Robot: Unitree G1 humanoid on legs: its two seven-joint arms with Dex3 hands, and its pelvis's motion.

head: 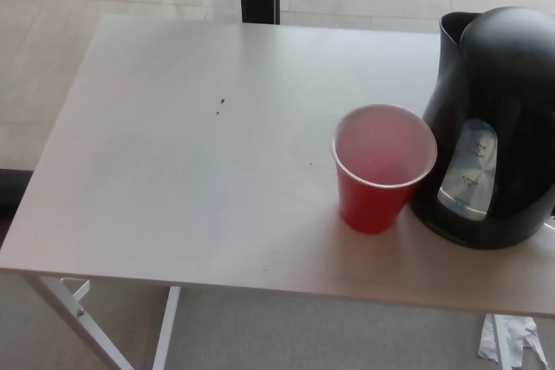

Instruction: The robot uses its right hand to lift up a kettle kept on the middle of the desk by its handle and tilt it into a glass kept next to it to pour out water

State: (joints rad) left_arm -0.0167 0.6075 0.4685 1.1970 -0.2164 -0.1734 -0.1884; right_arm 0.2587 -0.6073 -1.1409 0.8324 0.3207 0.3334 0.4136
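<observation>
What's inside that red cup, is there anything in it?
The red cup stands upright beside the black kettle on the table. Its pale inside shows down to the bottom with no object in it. Whether it holds clear water cannot be told.

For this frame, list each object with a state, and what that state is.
kettle: upright on the desk, lid closed, not held.
red cup: upright, open top, just left of the kettle; contents cannot be told.
desk: bare apart from these two and a few dark specks.
Robot hands: neither in view.
</observation>
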